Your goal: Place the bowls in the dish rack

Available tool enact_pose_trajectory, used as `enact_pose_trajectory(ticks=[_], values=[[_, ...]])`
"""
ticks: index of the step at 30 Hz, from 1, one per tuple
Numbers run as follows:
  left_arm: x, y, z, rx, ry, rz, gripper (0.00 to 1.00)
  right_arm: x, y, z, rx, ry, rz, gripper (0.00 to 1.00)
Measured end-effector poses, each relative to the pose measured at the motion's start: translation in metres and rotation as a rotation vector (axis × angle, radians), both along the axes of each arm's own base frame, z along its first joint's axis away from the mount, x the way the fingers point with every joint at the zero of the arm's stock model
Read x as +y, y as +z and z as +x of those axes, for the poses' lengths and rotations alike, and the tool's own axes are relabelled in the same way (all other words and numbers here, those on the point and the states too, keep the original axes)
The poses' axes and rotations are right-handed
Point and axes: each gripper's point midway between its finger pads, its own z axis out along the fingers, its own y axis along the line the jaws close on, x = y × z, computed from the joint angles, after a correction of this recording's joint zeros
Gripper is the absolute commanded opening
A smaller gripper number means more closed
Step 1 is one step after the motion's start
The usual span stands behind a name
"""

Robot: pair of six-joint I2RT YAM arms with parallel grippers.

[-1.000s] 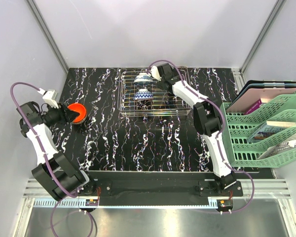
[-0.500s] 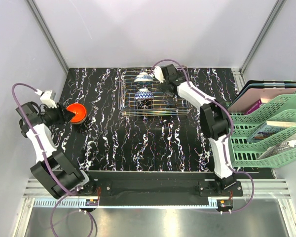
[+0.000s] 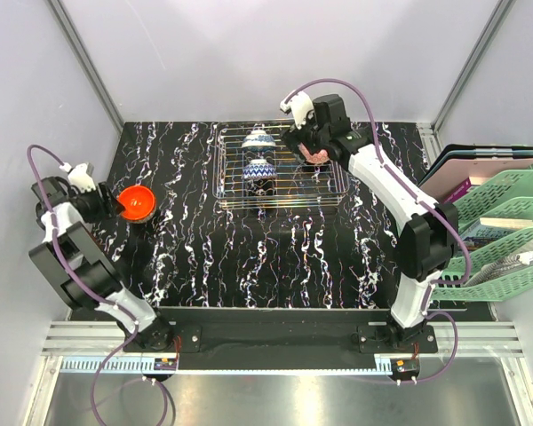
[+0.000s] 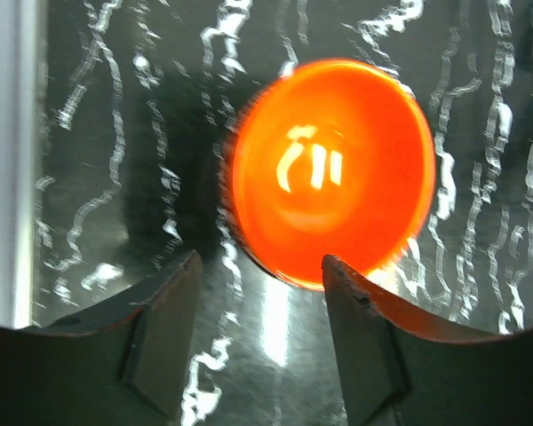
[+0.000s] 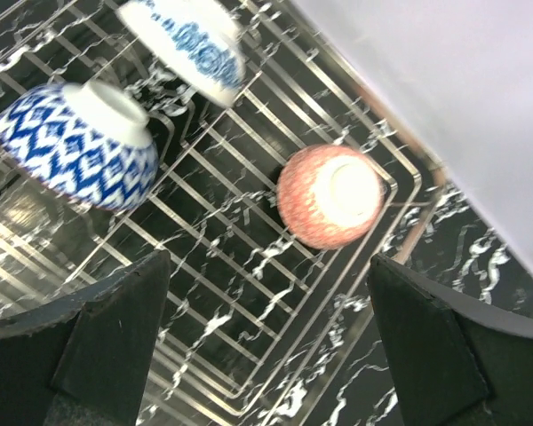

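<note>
An orange bowl [image 3: 135, 204] stands upright on the black marbled table at the left. My left gripper [image 3: 109, 207] is open just left of it. In the left wrist view the bowl [image 4: 329, 177] lies just beyond the open gripper [image 4: 259, 266], its near rim beside the right fingertip [image 4: 338, 271]. The wire dish rack [image 3: 280, 197] at the back holds two blue-and-white bowls [image 3: 258, 140] [image 3: 259, 170] and a pink bowl [image 3: 321, 158]. My right gripper [image 3: 304, 146] hovers open over the rack. In the right wrist view [image 5: 266, 275] it is above the upturned pink bowl [image 5: 329, 195].
Green stacked trays [image 3: 480, 231] with papers stand at the right edge, beside the right arm. Grey walls close the table at the back and sides. The rack's wire rim [image 5: 409, 240] runs near the back wall.
My right gripper has risen over the rack, and the pink bowl now shows below it. My left arm has swung back left; the orange bowl has stayed put.
</note>
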Motion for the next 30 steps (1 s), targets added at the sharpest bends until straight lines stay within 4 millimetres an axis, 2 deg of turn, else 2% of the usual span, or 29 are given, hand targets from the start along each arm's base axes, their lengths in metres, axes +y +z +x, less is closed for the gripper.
enact_pose_trajectory(ticks=[2, 5, 9, 11, 16, 18, 20, 24, 25, 30], values=[[0.009, -0.001, 0.008, 0.003, 0.004, 0.017, 0.64, 0.001, -0.005, -0.007, 0.029, 0.009, 0.011, 1.0], [0.018, 0.002, 0.018, 0.001, -0.002, 0.065, 0.69, 0.001, -0.023, -0.015, 0.084, 0.015, 0.007, 1.0], [0.017, 0.007, 0.032, -0.008, -0.044, 0.13, 0.78, -0.004, -0.044, -0.026, 0.153, 0.007, -0.014, 1.0], [0.016, 0.007, 0.039, -0.008, -0.065, 0.154, 0.81, -0.004, -0.047, -0.028, 0.165, 0.003, -0.013, 1.0], [0.009, -0.004, 0.055, 0.015, -0.12, 0.201, 0.82, -0.004, -0.048, -0.028, 0.172, -0.005, -0.002, 1.0], [0.006, -0.009, 0.059, 0.027, -0.137, 0.215, 0.88, -0.003, -0.048, -0.029, 0.175, -0.007, 0.002, 1.0], [0.005, -0.011, 0.064, 0.03, -0.156, 0.232, 0.89, -0.003, -0.048, -0.03, 0.178, -0.005, 0.007, 1.0], [0.003, -0.01, 0.075, 0.03, -0.186, 0.271, 0.72, -0.003, -0.05, -0.03, 0.184, -0.008, 0.009, 1.0], [0.002, -0.009, 0.076, 0.029, -0.191, 0.277, 0.65, -0.003, -0.05, -0.03, 0.184, -0.008, 0.009, 1.0], [-0.005, -0.007, 0.081, 0.027, -0.222, 0.305, 0.5, -0.001, -0.05, -0.031, 0.19, -0.003, 0.02, 1.0]])
